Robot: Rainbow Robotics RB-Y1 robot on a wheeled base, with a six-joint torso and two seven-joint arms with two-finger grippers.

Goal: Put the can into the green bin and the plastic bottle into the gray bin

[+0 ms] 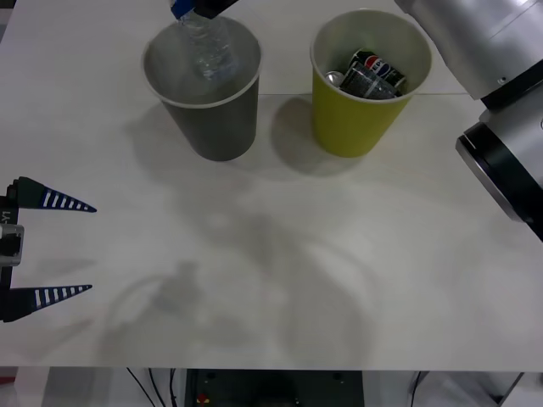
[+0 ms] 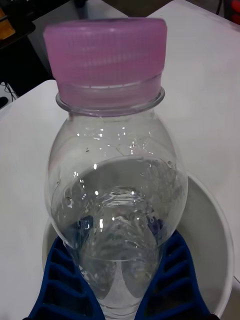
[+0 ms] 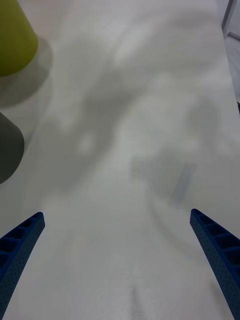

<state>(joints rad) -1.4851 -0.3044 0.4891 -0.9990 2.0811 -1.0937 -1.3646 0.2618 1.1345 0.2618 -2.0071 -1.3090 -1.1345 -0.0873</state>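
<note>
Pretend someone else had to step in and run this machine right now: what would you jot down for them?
Right gripper: fingers shut on the small clear plastic bottle with a pink cap, held over the mouth of the tall dark gray tapered bin.
Left gripper: fingers open, holding nothing, parked above the white table at its left edge.
Done: a dark soda can lies inside the tall yellow-green bin, which stands beside the gray one.
Left: let go of the bottle so it drops into the gray bin, then draw the right arm back.
</note>
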